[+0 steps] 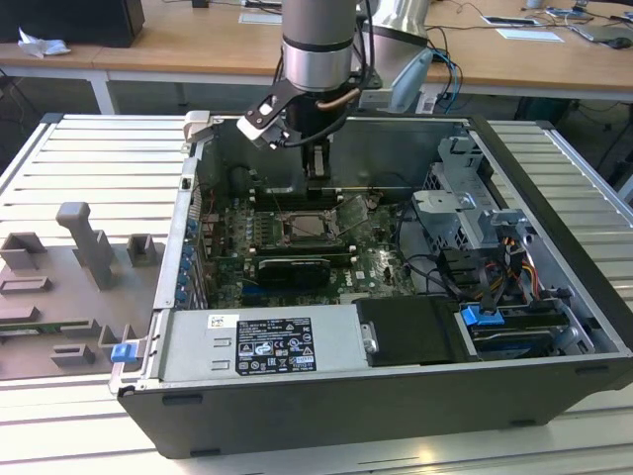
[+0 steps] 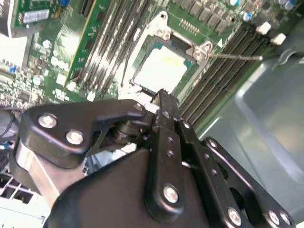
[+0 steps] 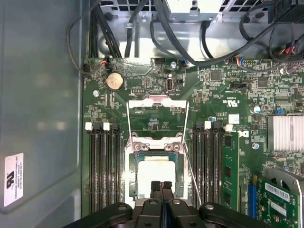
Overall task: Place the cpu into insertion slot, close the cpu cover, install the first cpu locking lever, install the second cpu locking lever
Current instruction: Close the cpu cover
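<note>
Black gripper point(image 3: 161, 185) pinched together, empty | above pale silver square cpu point(image 3: 153, 170) | risk: a low pass may scrape or shift it.

Wooden desks point(image 1: 198, 45) behind a ribbed aluminium worktable point(image 1: 89, 158).

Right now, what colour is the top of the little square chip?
Pale silvery grey. The cpu shows best in the second wrist view.

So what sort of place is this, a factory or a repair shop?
Probably a robotics lab or test workshop rather than a factory line. A robot arm hangs over an open computer case on a ribbed metal table, and plain wooden desks with papers stand behind.
</note>
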You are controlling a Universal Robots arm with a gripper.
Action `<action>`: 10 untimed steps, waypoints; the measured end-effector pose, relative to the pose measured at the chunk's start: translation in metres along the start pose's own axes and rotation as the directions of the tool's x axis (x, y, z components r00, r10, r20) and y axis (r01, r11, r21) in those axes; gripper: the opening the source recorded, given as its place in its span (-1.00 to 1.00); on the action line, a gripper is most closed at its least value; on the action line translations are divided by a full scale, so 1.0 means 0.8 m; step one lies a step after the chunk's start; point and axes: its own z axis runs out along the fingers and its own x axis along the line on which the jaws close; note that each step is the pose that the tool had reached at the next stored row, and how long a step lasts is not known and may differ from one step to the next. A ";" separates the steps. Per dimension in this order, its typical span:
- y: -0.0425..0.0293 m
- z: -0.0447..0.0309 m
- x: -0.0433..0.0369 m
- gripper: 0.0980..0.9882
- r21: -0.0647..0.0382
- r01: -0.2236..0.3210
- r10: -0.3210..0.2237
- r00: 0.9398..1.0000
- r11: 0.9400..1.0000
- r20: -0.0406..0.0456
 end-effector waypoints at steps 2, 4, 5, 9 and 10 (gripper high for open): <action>0.0032 0.0001 0.000 -0.98 0.001 0.000 0.000 1.000 1.000 0.000; 0.0056 0.0002 0.000 -0.98 0.001 0.000 0.000 1.000 1.000 0.000; 0.0065 0.0004 0.000 -0.98 0.001 0.000 0.000 1.000 1.000 0.000; 0.0095 0.0006 0.000 -0.98 0.001 0.000 0.000 1.000 1.000 0.000; 0.0103 0.0007 0.000 -0.98 0.001 0.000 0.000 1.000 1.000 0.000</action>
